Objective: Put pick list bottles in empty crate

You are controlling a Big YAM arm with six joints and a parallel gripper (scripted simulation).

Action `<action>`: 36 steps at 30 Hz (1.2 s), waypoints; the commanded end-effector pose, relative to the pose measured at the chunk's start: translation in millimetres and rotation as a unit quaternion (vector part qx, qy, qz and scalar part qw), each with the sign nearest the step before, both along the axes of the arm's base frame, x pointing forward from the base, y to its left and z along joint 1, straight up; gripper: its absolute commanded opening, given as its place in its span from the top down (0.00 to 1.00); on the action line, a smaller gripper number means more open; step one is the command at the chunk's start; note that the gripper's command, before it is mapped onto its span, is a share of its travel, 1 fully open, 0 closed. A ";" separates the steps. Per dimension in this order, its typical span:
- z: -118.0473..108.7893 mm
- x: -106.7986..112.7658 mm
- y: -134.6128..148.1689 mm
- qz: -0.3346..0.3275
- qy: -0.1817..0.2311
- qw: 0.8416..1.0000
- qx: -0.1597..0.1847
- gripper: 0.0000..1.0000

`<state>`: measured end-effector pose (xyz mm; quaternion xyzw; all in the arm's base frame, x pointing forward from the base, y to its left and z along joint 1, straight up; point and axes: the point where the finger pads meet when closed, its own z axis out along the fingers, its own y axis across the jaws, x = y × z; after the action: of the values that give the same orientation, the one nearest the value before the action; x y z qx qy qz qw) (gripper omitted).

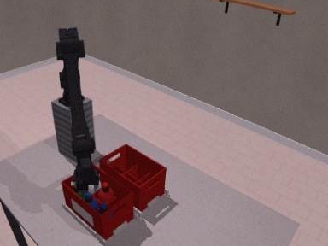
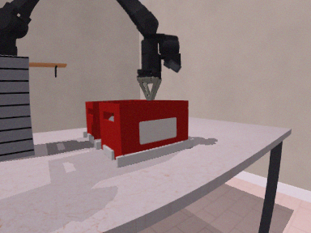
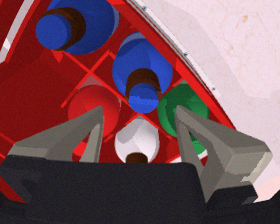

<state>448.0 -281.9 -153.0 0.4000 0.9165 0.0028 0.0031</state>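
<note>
- Our gripper [image 3: 139, 136] hangs fingers-down at the rim of the stocked crate [image 2: 121, 125], the nearer of the two red crates in the exterior view; its fingers are parted and hold nothing.
- In the wrist view the white-capped bottle [image 3: 138, 141] sits between our fingertips, apart from both.
- A red-capped bottle [image 3: 94, 100] stands just left of it, a green-capped one [image 3: 181, 106] just right.
- Beyond them in that view stand two blue-capped bottles [image 3: 144, 75], one [image 3: 75, 18] farther left.
- The empty crate [image 1: 137, 171] stands beside the stocked one, to its far right in the top view, dividers bare.
- We cannot make out the pick list in any view.
- Both crates rest on the grey table [image 2: 227, 146]; a wooden shelf [image 1: 252, 4] hangs on the far wall.
</note>
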 end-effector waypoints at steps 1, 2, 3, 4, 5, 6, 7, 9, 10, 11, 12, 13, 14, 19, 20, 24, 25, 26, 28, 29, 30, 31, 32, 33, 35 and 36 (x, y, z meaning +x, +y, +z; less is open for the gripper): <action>-3.9 15.6 -9.3 -0.008 -0.013 1.000 -0.010 0.39; -4.6 16.9 -10.1 -0.008 -0.014 1.000 -0.011 0.39; -5.9 17.1 -10.1 -0.008 -0.014 1.000 -0.011 0.39; -7.8 16.2 -9.6 -0.008 -0.013 1.000 -0.011 0.39; -9.4 15.5 -9.1 -0.008 -0.013 1.000 -0.010 0.39; -3.5 19.2 -11.4 -0.008 -0.019 1.000 -0.014 0.39; -2.0 21.5 -12.8 -0.008 -0.022 1.000 -0.016 0.39; -10.5 19.6 -11.5 -0.007 -0.018 1.000 -0.013 0.39; -15.0 18.1 -10.5 -0.007 -0.015 1.000 -0.012 0.39; -15.0 18.1 -10.5 -0.007 -0.015 1.000 -0.012 0.39; -15.0 18.1 -10.5 -0.007 -0.015 1.000 -0.012 0.39; -17.3 7.1 -3.6 -0.007 -0.007 1.000 -0.007 0.39; -23.5 5.0 -2.3 -0.007 -0.004 1.000 -0.004 0.39; -26.8 13.7 -7.5 -0.007 -0.011 1.000 -0.009 0.39; -27.3 15.6 -8.7 -0.007 -0.013 1.000 -0.010 0.39; -25.4 20.9 -11.9 -0.007 -0.020 1.000 -0.014 0.39; -31.7 18.4 -10.3 -0.007 -0.016 1.000 -0.012 0.39; -34.4 17.7 -9.8 -0.007 -0.014 1.000 -0.011 0.39; -35.8 17.7 -9.7 -0.007 -0.014 1.000 -0.011 0.39; -35.8 17.7 -9.7 -0.007 -0.014 1.000 -0.011 0.39; -31.8 7.4 -3.3 -0.007 -0.010 1.000 -0.008 0.39; -40.1 5.4 -2.0 -0.007 -0.005 1.000 -0.006 0.39; -42.7 9.4 -4.5 -0.007 -0.007 1.000 -0.007 0.39; -32.1 11.2 -7.0 -0.003 -0.011 1.000 -0.008 0.39; -32.3 11.1 -7.0 -0.003 -0.011 1.000 -0.008 0.39; -32.3 11.1 -7.0 -0.003 -0.011 1.000 -0.008 0.39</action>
<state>447.8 -281.8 -191.7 0.4002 0.9164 0.0030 0.0016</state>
